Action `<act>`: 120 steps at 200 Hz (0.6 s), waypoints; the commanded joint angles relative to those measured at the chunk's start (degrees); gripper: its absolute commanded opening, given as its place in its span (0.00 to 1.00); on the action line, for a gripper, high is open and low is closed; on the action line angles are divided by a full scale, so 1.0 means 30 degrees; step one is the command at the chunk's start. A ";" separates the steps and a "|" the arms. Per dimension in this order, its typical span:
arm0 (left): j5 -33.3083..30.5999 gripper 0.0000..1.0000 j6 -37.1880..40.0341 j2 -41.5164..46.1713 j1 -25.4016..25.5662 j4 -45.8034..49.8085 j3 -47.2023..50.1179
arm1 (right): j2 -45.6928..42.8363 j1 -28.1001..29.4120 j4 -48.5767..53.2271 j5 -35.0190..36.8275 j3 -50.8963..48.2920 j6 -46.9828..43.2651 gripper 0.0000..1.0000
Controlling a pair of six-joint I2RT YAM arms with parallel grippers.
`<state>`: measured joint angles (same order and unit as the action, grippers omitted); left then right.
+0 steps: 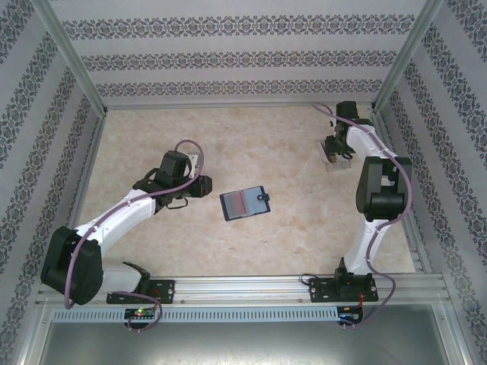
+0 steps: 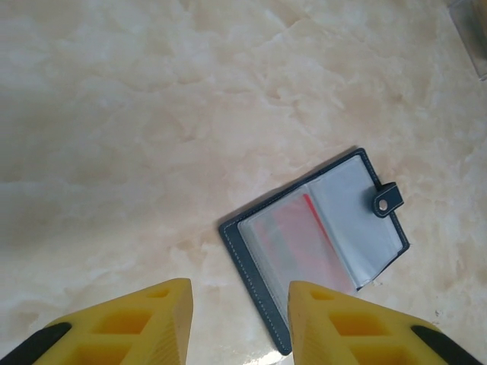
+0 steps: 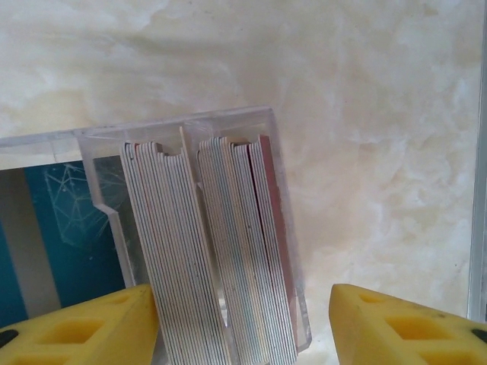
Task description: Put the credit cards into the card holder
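Observation:
The card holder [image 1: 245, 202] lies open on the marble table, navy with clear sleeves and a snap tab. A red credit card [image 2: 293, 236] sits inside its left sleeve. My left gripper [image 2: 240, 319] hovers open just left of the card holder [image 2: 316, 243], nothing between its yellow fingers; the right fingertip overlaps the holder's near corner. More credit cards [image 3: 205, 251] stand on edge in two stacks inside a clear plastic case [image 3: 285, 152] at the back right. My right gripper [image 3: 243, 327] is open astride these stacks, left finger against them, right finger apart.
The left gripper [image 1: 202, 186] and right gripper [image 1: 335, 154] are far apart, with bare marble between them. Patterned walls and metal posts ring the table. A corner of the clear case [image 2: 473, 34] shows far off in the left wrist view.

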<state>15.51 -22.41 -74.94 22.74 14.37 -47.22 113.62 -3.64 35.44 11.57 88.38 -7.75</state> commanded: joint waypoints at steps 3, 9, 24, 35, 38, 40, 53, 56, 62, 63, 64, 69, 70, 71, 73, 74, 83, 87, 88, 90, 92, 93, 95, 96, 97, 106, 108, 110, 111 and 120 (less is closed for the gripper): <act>-0.0288 0.39 -0.0594 0.0206 -0.0196 0.0380 0.0233 | -0.0105 -0.0113 -0.1126 0.1979 -0.0436 -0.0442 0.59; -0.0280 0.39 -0.0585 0.0161 -0.0191 0.0340 0.0255 | -0.0329 -0.0091 -0.1435 0.2054 -0.0688 -0.0357 0.59; -0.0288 0.39 -0.0684 -0.0021 -0.0176 0.0801 -0.0067 | -0.0828 -0.0075 -0.1937 0.2309 -0.1192 -0.0124 0.59; -0.0076 0.39 -0.0803 -0.0092 -0.0194 0.0887 -0.0127 | -0.1103 -0.0091 -0.2171 0.2521 -0.1373 -0.0189 0.59; 0.0008 0.39 -0.0839 -0.0098 -0.0197 0.0794 -0.0097 | -0.1165 -0.0078 -0.2248 0.2524 -0.1413 -0.0232 0.59; 0.0014 0.39 -0.0847 -0.0092 -0.0198 0.0729 -0.0047 | -0.1187 -0.0076 -0.2318 0.2550 -0.1435 -0.0267 0.59; 0.0045 0.39 -0.0992 -0.0143 -0.0189 0.0235 0.0254 | -0.1281 -0.0074 -0.2604 0.2575 -0.1565 -0.0197 0.58; 0.0046 0.39 -0.1061 -0.0156 -0.0186 0.0229 0.0270 | -0.1282 -0.0046 -0.2613 0.2538 -0.1568 -0.0200 0.58; 0.0053 0.39 -0.1177 -0.0238 -0.0172 0.0288 0.0221 | -0.1295 -0.0021 -0.2592 0.2501 -0.1598 -0.0229 0.57; 0.0078 0.39 -0.1189 -0.0257 -0.0185 0.0312 0.0217 | -0.1289 -0.0019 -0.2589 0.2500 -0.1583 -0.0229 0.57; 0.0106 0.39 -0.1209 -0.0266 -0.0177 0.0339 0.0201 | -0.1286 -0.0018 -0.2587 0.2500 -0.1591 -0.0244 0.57; 0.0196 0.39 -0.1280 -0.0275 -0.0196 0.0419 0.0128 | -0.1268 0.0013 -0.2558 0.2554 -0.1570 -0.0275 0.57; 0.0209 0.39 -0.1299 -0.0275 -0.0197 0.0436 0.0112 | -0.1261 0.0012 -0.2557 0.2571 -0.1569 -0.0267 0.57; 0.0244 0.39 -0.1308 -0.0275 -0.0198 0.0445 0.0104 | -0.1257 0.0027 -0.2556 0.2594 -0.1569 -0.0278 0.56; 0.0308 0.39 -0.1345 -0.0290 -0.0183 0.0459 0.0120 | -0.1240 0.0038 -0.2578 0.2633 -0.1554 -0.0286 0.56; 0.0338 0.39 -0.1360 -0.0268 -0.0191 0.0442 0.0123 | -0.1232 0.0039 -0.2582 0.2654 -0.1547 -0.0287 0.56; 0.0516 0.39 -0.1443 -0.0213 -0.0169 0.0270 0.0256 | -0.1169 0.0058 -0.2614 0.2733 -0.1460 -0.0221 0.55; 0.0564 0.38 -0.1412 -0.0165 -0.0189 0.0166 0.0339 | -0.1124 0.0046 -0.2603 0.2734 -0.1410 -0.0180 0.54; 0.0568 0.37 -0.1423 -0.0161 -0.0193 0.0134 0.0349 | -0.1115 0.0044 -0.2609 0.2734 -0.1387 -0.0161 0.54; 0.0616 0.37 -0.1403 -0.0159 -0.0204 0.0110 0.0372 | -0.1087 0.0042 -0.2613 0.2734 -0.1370 -0.0147 0.54; 0.0628 0.37 -0.1383 -0.0165 -0.0192 0.0104 0.0385 | -0.1058 0.0063 -0.2614 0.2727 -0.1343 -0.0143 0.53; 0.0630 0.36 -0.1380 -0.0176 -0.0195 0.0118 0.0387 | -0.1038 0.0052 -0.2614 0.2730 -0.1339 -0.0128 0.53; 0.0631 0.36 -0.1340 -0.0206 -0.0197 0.0128 0.0381 | -0.1024 0.0051 -0.2614 0.2711 -0.1314 -0.0116 0.53; 0.0631 0.35 -0.1329 -0.0211 -0.0198 0.0145 0.0385 | -0.1007 0.0046 -0.2600 0.2723 -0.1309 -0.0100 0.53; 0.0631 0.35 -0.1323 -0.0214 -0.0198 0.0182 0.0387 | -0.1007 0.0046 -0.2600 0.2723 -0.1309 -0.0100 0.53; 0.0573 0.34 -0.1264 -0.0322 -0.0189 0.0506 0.0269 | -0.0907 0.0049 -0.2558 0.2762 -0.1249 -0.0045 0.52; 0.0573 0.33 -0.1260 -0.0345 -0.0188 0.0577 0.0235 | -0.0881 0.0043 -0.2542 0.2785 -0.1247 -0.0044 0.52; 0.0602 0.33 -0.1259 -0.0359 -0.0196 0.0668 0.0197 | -0.0860 0.0042 -0.2508 0.2813 -0.1232 -0.0030 0.52; 0.0617 0.33 -0.1259 -0.0361 -0.0182 0.0707 0.0190 | -0.0852 0.0041 -0.2488 0.2832 -0.1225 -0.0027 0.52; 0.0780 0.33 -0.1260 -0.0402 -0.0197 0.0845 0.0126 | -0.0858 0.0070 -0.2515 0.3020 -0.1207 0.0004 0.51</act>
<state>16.45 -25.58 -75.57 22.74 14.81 -46.61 111.90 -3.60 28.82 17.43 84.12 -7.92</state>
